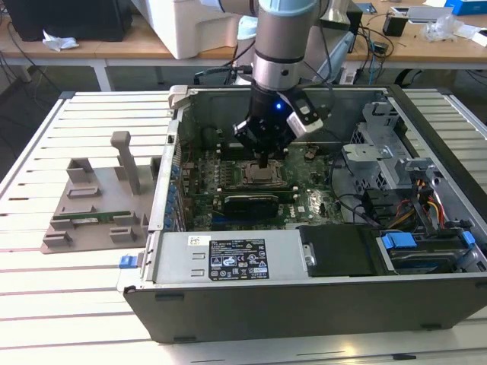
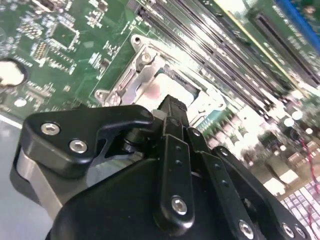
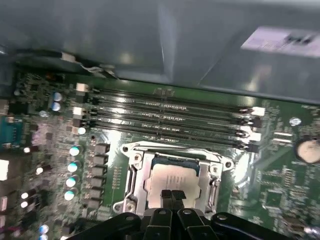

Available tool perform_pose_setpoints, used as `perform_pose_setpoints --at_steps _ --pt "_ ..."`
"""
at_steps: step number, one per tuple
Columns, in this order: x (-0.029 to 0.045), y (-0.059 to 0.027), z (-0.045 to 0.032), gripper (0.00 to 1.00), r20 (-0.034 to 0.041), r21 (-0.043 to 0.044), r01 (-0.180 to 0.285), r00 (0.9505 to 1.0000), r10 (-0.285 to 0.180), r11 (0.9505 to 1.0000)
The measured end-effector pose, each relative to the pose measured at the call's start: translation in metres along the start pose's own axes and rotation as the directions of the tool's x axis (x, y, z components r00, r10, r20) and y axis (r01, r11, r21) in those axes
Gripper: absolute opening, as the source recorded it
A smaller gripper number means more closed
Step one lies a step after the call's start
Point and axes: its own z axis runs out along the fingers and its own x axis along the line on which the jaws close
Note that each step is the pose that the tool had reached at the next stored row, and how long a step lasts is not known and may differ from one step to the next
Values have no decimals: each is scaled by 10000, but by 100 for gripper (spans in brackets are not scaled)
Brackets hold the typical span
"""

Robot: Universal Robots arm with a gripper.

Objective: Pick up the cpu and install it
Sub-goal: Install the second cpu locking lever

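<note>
My gripper (image 3: pixel 172 196) hangs just above the cpu (image 3: pixel 170 177), its two fingertips (image 3: pixel 166 195) pressed together with no gap between them and holding nothing. The cpu lies flat in the socket (image 3: pixel 131 172) on the motherboard (image 3: pixel 272 185), its silver top facing up — it is square, so it has no long axis; its edges run parallel to the socket frame and to the memory slots (image 3: pixel 170 117). In the second wrist view the fingertips (image 2: pixel 172 107) stand over the near edge of the chip (image 2: pixel 165 85), but I cannot tell if they touch it.

In the exterior view my gripper (image 1: pixel 264 161) reaches down into the open computer case (image 1: pixel 319 300), over the socket (image 1: pixel 259 175) near the middle of the board. Beyond the case's side wall, toward the exterior view's left, a grey holder tray (image 1: pixel 84 209) sits on the slatted table (image 1: pixel 53 304), with a green memory stick (image 1: pixel 95 218) lying in it — well apart from my gripper.
</note>
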Motion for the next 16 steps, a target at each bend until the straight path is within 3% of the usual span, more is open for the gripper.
perform_pose_setpoints --at_steps 3,8,10,14,16 --pt "7 7 -157 11 -2 16 -2 10000 2 10000" --pt "16 12 -338 11 -4 40 -3 10000 3 10000" --pt "22 14 -455 11 -6 51 -2 10000 2 10000" --pt "29 12 -571 11 -6 53 -4 10000 4 10000" --pt "30 12 -585 11 -7 53 -4 10000 4 10000"
